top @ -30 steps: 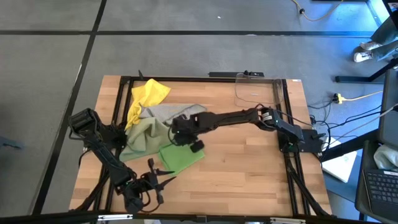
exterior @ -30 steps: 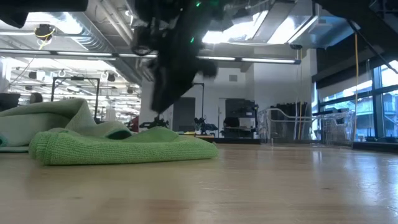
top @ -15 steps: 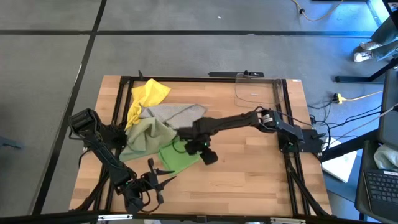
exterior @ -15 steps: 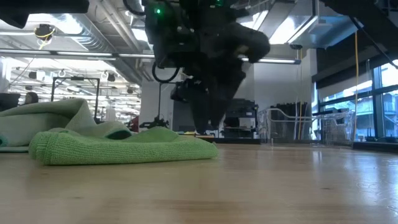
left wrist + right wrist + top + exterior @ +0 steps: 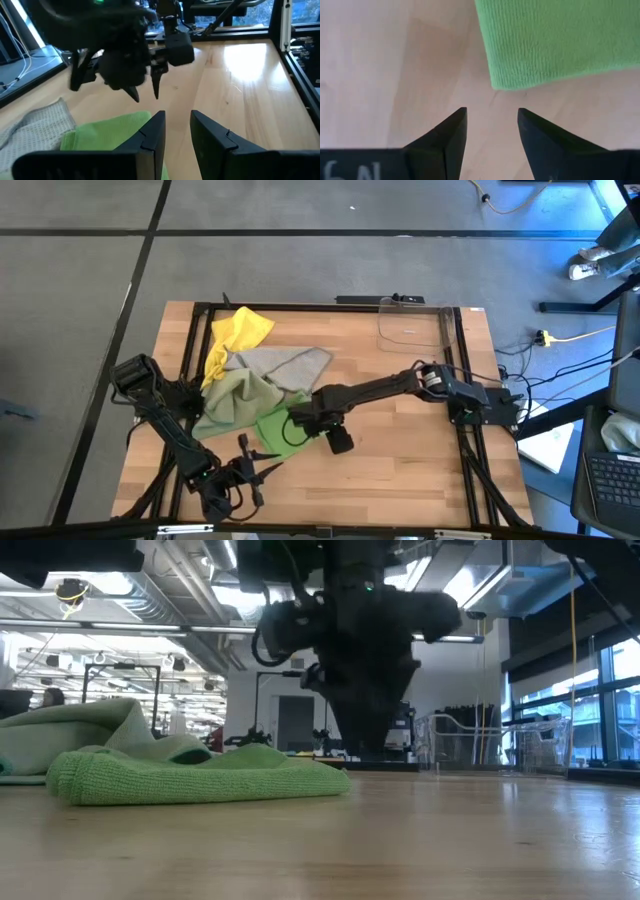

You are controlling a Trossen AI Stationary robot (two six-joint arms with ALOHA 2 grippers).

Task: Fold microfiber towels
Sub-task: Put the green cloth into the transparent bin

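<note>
Four towels lie bunched at the table's left centre: yellow, grey-beige, pale olive-green and bright green, which lies flat and folded nearest the front. My right gripper is open and points down over bare wood just off the green towel's corner, touching nothing. It also shows in the low view, beside the green towel. My left gripper is open and empty, waiting near the front left.
A clear plastic bin stands at the far right and also shows in the low view. Bare wood lies to the right of and in front of the towels. Black frame rails run along the table's sides.
My right gripper has moved from above the towel pile toward the table's near and right edges and has come down. It now points down beside the green towel's corner. The towels have kept still.
</note>
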